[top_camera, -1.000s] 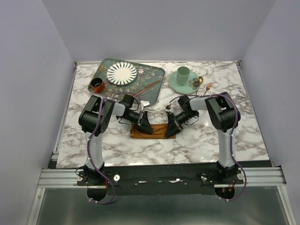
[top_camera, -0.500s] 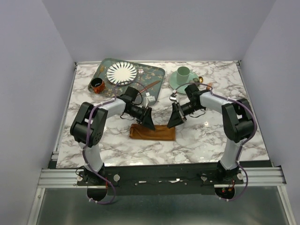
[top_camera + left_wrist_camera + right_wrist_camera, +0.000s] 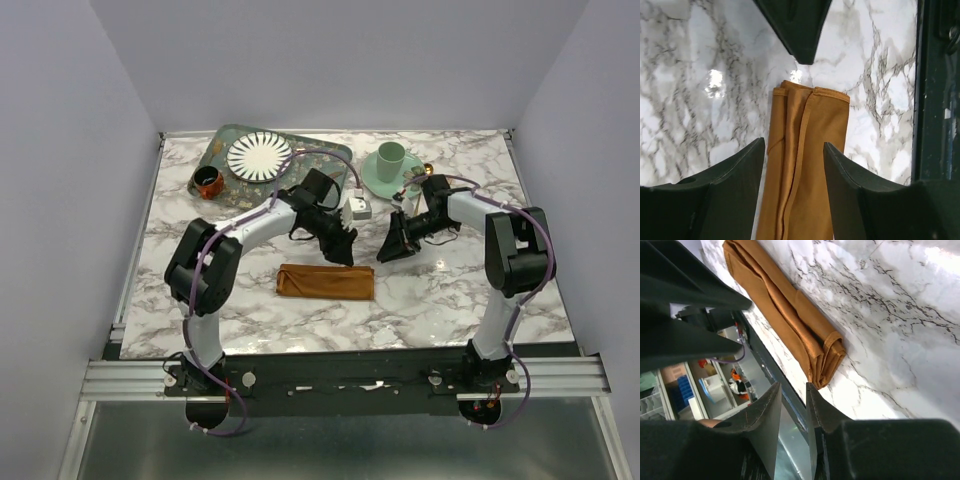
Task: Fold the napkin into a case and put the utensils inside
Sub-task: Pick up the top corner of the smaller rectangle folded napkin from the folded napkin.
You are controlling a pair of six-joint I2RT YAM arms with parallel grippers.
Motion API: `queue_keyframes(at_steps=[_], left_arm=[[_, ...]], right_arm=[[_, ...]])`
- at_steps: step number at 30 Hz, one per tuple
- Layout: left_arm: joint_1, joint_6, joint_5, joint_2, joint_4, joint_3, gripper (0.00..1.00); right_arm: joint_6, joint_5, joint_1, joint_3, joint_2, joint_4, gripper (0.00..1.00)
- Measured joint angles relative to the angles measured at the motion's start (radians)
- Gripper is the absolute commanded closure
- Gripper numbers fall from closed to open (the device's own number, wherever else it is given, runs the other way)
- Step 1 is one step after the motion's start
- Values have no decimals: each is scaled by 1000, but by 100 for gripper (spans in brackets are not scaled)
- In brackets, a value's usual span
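The napkin [image 3: 325,281] lies flat on the marble as a long narrow rust-orange case, folded lengthwise, with nothing holding it. My left gripper [image 3: 345,250] hovers behind and above its right half. In the left wrist view the open left gripper [image 3: 793,145] looks down over the case [image 3: 807,165], with nothing between its fingers. My right gripper [image 3: 389,250] hangs just past the case's right end. In the right wrist view the right gripper [image 3: 793,386] shows a narrow empty gap, and the case [image 3: 785,315] is off to one side. A copper-gold utensil tip [image 3: 428,169] shows beside the saucer.
A patterned green tray [image 3: 335,160] at the back holds a striped plate [image 3: 260,155]. An orange cup [image 3: 207,182] stands left of it. A mint cup [image 3: 391,155] sits on a saucer [image 3: 372,178] at the back right. The metal rail runs along the near table edge.
Both grippers have left the napkin's ends, risen and drawn back toward the far side. The left jaws have widened. The napkin stays flat where it was.
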Motion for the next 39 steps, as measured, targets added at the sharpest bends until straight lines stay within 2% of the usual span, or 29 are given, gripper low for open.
queue_keyframes(at_steps=[5, 10, 27, 31, 35, 39], left_arm=[[-72, 87, -60, 67, -34, 25, 37], [-98, 133, -98, 119, -59, 44, 38], [-150, 202, -156, 158, -92, 72, 57], [-153, 198, -171, 161, -88, 72, 72], [-157, 185, -187, 161, -83, 72, 91], [-156, 161, -193, 158, -75, 72, 99]], right_arm=[[0, 29, 1, 0, 3, 0, 66], [0, 36, 1, 0, 6, 0, 66], [-5, 47, 0, 0, 22, -11, 66], [-5, 47, -1, 0, 24, -12, 66], [-6, 47, -1, 0, 31, -15, 66], [-15, 47, -1, 0, 33, -19, 66]])
